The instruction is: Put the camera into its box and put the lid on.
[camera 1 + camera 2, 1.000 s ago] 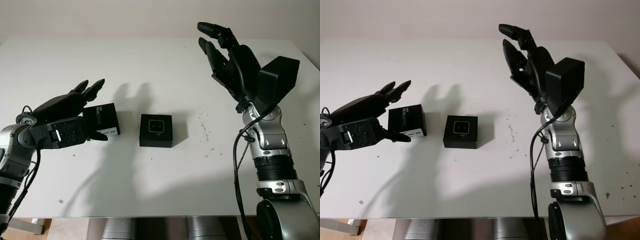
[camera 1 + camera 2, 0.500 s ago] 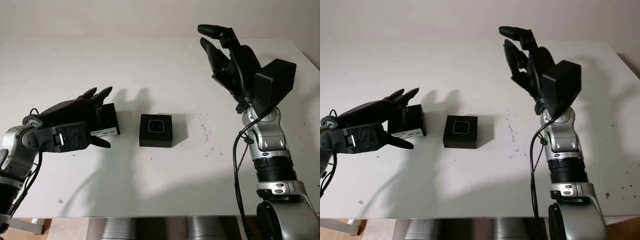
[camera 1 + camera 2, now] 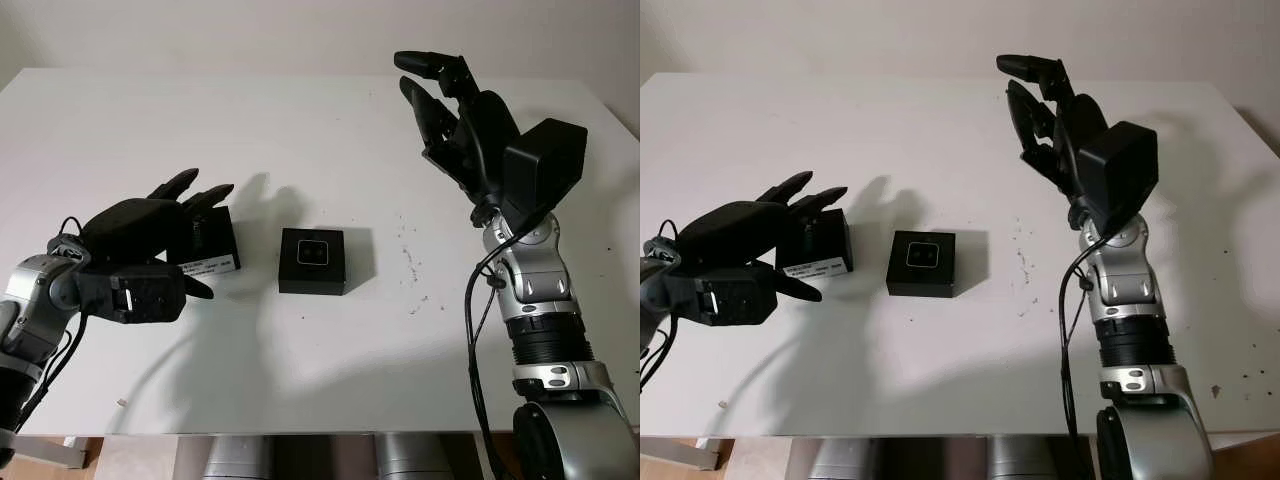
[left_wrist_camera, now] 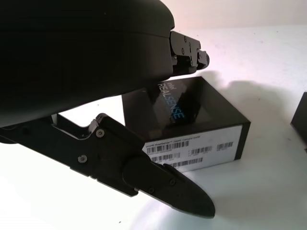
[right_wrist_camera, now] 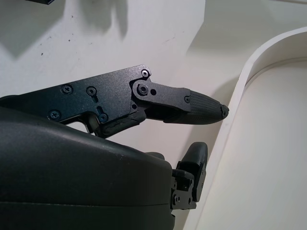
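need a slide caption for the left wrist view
Open left hand closing in around the black RealSense lid on the white table.

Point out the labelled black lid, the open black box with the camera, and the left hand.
Labelled black rectangular lid [image 4: 192, 108], left wrist view, top face.
Open square black box [image 3: 312, 261], left eye view, centre.
Left hand [image 3: 140, 225], left eye view, back.

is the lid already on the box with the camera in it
No, the box sits open at the table's middle with the camera showing inside, while the lid lies apart beside it, under the open left robot hand.
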Tool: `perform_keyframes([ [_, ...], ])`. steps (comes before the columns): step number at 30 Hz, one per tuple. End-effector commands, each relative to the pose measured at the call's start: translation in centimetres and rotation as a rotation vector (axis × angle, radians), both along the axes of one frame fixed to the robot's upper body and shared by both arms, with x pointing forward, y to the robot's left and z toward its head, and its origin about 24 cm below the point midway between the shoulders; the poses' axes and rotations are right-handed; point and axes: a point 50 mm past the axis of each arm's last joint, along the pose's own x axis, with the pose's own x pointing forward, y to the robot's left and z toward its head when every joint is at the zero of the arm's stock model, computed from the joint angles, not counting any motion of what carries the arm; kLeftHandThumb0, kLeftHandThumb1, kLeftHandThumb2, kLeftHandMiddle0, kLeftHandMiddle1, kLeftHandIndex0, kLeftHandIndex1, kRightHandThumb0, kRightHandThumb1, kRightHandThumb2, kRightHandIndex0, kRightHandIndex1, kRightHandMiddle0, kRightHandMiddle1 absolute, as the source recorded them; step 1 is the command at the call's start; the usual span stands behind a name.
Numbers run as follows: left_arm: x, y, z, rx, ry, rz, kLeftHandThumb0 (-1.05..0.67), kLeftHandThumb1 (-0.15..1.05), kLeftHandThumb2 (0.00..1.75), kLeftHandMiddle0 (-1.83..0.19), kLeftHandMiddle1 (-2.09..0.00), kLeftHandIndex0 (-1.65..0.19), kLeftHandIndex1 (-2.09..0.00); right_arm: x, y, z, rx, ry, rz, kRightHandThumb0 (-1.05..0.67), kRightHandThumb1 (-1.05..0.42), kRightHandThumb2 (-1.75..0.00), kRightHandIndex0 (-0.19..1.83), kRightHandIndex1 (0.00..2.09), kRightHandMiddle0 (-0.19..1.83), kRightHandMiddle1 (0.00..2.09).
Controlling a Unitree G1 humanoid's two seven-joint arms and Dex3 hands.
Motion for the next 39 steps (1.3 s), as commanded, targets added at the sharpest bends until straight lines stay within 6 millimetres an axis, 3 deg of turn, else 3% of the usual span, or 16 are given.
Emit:
perform_keyframes([
  [1,0.2,0.0,0.0,0.052,-0.018,-0.008,-0.57,0.86,0.06,-0.17,-0.09,-0.08,-0.12,-0.2,0.0,0.2,-0.012,-0.016,0.002,-0.59,-1.05,-0.57,0.26,0.08,-0.06,0.95],
  [9,0.3,0.1,-0.9,0.127,-0.018,0.015,-0.6,0.85,0.06,-0.21,-0.07,-0.09,-0.09,-0.3,0.1,0.1,-0.025,-0.019,0.004,-0.59,-1.05,-0.58,0.27,0.08,-0.04,0.94],
  [17,0.4,0.0,-1.3,-0.003,0.04,0.04,-0.52,0.87,0.06,-0.26,-0.07,-0.14,-0.09,-0.3,0.1,0.0,-0.041,-0.019,0.0,-0.6,-1.05,-0.58,0.27,0.08,-0.04,0.93],
  [22,0.6,0.2,-1.6,-0.121,0.103,0.063,-0.38,0.89,0.06,-0.48,-0.18,-0.28,-0.15,-0.4,0.2,-0.1,-0.042,-0.019,-0.002,-0.6,-1.05,-0.57,0.27,0.08,-0.03,0.94],
  [24,0.8,0.3,-1.7,-0.138,0.135,0.08,-0.35,0.9,0.06,-0.55,-0.25,-0.35,-0.19,-0.4,0.1,-0.1,-0.04,-0.02,-0.003,-0.6,-1.05,-0.57,0.28,0.08,-0.03,0.93],
  [29,1.0,0.4,-1.5,-0.17,0.204,0.109,-0.27,0.92,0.06,-0.41,-0.79,-0.5,-0.23,-0.4,0.1,-0.2,-0.032,-0.02,-0.001,-0.6,-1.05,-0.56,0.28,0.08,-0.03,0.94],
  [32,1.0,0.3,-1.3,-0.218,0.219,0.113,-0.15,0.97,0.06,-0.44,-1.18,-0.59,-0.43,-0.5,0.1,-0.3,-0.038,-0.019,-0.001,-0.6,-1.05,-0.56,0.28,0.08,-0.04,0.94],
  [35,0.9,-0.1,-0.9,-0.265,0.185,0.095,-0.07,1.01,0.05,-0.5,-1.28,-0.48,-0.95,-0.5,0.2,-0.3,-0.041,-0.016,-0.001,-0.59,-1.05,-0.56,0.27,0.07,-0.04,0.93],
  [39,0.8,-0.7,0.3,-0.343,0.147,0.096,-0.06,1.01,0.05,-0.48,-1.32,-0.38,-1.16,-0.5,0.2,-0.4,-0.035,-0.012,-0.002,-0.59,-1.05,-0.56,0.27,0.07,-0.02,0.92],
])
